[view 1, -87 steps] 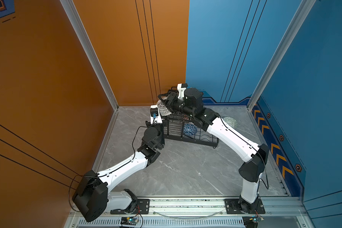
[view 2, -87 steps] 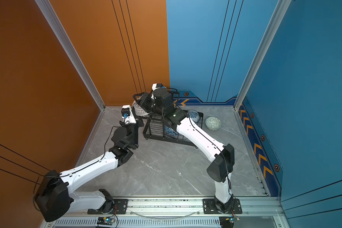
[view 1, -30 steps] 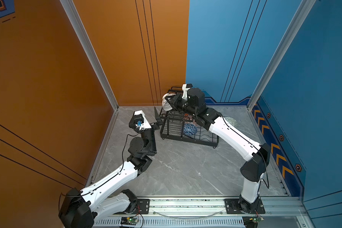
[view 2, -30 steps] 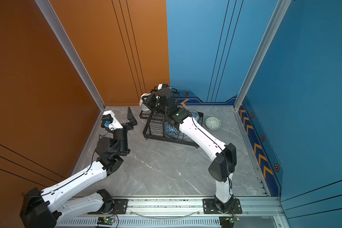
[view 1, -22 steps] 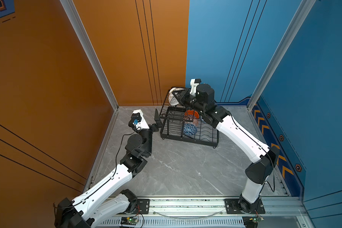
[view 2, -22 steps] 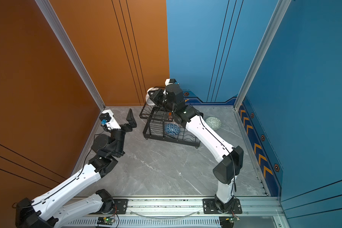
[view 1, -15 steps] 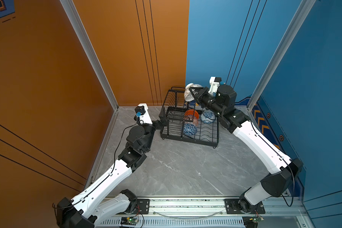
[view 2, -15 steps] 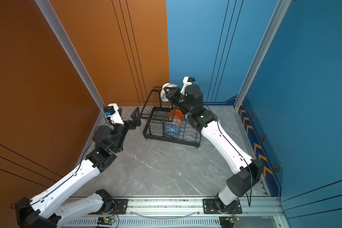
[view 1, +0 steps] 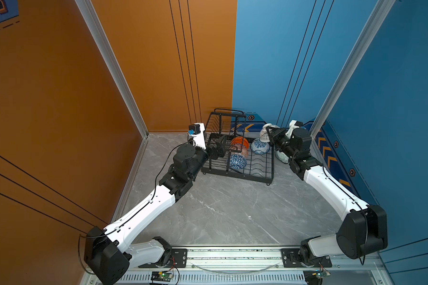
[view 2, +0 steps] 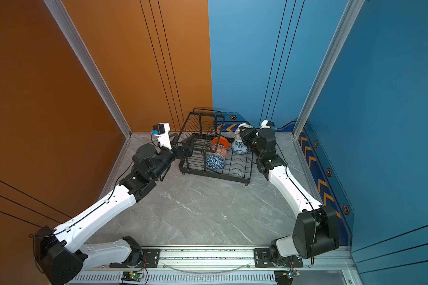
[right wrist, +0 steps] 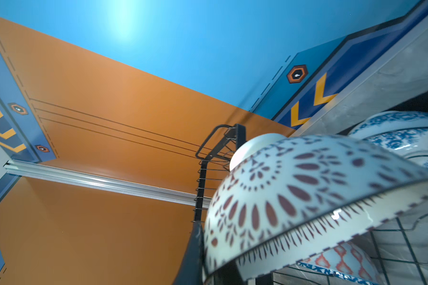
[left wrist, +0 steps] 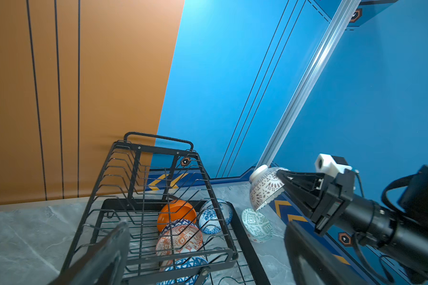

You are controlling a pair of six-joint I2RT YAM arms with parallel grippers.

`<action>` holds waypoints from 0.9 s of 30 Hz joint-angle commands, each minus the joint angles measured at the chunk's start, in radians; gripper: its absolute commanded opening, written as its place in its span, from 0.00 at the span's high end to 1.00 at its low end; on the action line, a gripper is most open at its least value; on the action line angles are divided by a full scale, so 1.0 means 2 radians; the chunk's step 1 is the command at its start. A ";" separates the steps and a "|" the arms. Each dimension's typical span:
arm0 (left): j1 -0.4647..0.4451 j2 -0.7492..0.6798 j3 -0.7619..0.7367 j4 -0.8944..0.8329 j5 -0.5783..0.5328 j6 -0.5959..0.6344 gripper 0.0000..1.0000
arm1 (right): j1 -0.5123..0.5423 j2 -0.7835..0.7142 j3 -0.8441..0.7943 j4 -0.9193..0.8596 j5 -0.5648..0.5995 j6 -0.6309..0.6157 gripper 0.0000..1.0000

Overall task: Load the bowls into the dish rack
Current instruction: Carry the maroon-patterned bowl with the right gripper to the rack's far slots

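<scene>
- In both top views the dish rack (view 1: 271, 162) stands on the grey worktop (view 1: 227, 209) at mid-frame, near the back corner. Its lower tier holds four bowls: the plain orange bowl (view 1: 239, 142), the orange-white bowl (view 1: 244, 151), the blue triangle bowl (view 1: 237, 161) and the blue floral bowl (view 1: 260, 146).
- The right pincer (view 1: 270, 134), just right of the rack's far end, is clamped on the rim of the white dotted bowl (view 1: 264, 132). It holds the bowl tipped and clear of the worktop.
- A top view gives only a sliver of the pale green bowl (view 1: 281, 156), behind the right arm. The left wrist view shows it whole (left wrist: 256, 225): tilted on the worktop, just beside the rack's outer wall and below the held bowl.
- The left pincer (view 1: 219, 148) sits at the rack's left end, jaws wide and empty. The left wrist view shows its fingers (left wrist: 104, 254) spread far apart.
- Only the right wrist view shows the held bowl (right wrist: 307, 197) up close. There its marks are dark petal shapes in rings, too small to read from above.
</scene>
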 commanded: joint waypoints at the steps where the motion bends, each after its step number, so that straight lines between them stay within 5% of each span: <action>1: -0.007 0.009 0.022 0.000 0.025 -0.010 0.02 | -0.012 0.002 -0.022 0.117 -0.018 0.026 1.00; 27: -0.017 0.081 0.072 -0.002 0.085 -0.025 0.02 | -0.009 0.181 -0.114 0.349 0.026 0.071 1.00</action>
